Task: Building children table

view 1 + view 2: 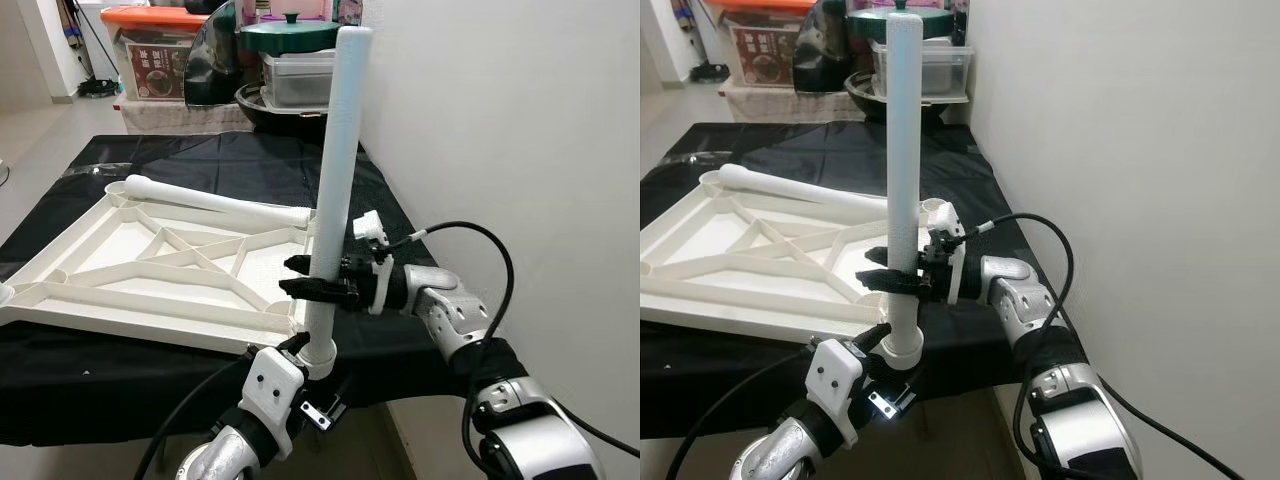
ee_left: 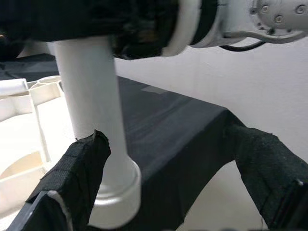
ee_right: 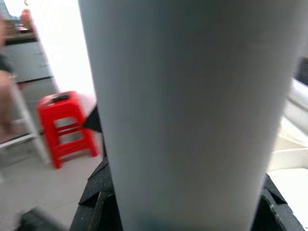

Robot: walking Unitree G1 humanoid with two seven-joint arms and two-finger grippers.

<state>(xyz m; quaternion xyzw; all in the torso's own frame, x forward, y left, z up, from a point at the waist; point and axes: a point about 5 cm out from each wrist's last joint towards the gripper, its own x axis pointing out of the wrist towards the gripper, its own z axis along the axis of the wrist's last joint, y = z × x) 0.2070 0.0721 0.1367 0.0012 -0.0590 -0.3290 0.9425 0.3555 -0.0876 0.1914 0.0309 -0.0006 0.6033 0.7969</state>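
While the inverted tabletop [image 1: 120,270] lies on the black-draped bench, one leg [image 1: 215,202] rests loose across it; the right gripper [image 1: 310,278] clamps the upright second leg [image 1: 338,170], apparently unseated; the left gripper [image 2: 173,187] stands apart at its base.

Smooth matt white plastic leg [image 1: 338,170]; ribbed plastic tabletop [image 1: 150,265]; black cloth table cover [image 1: 230,165].
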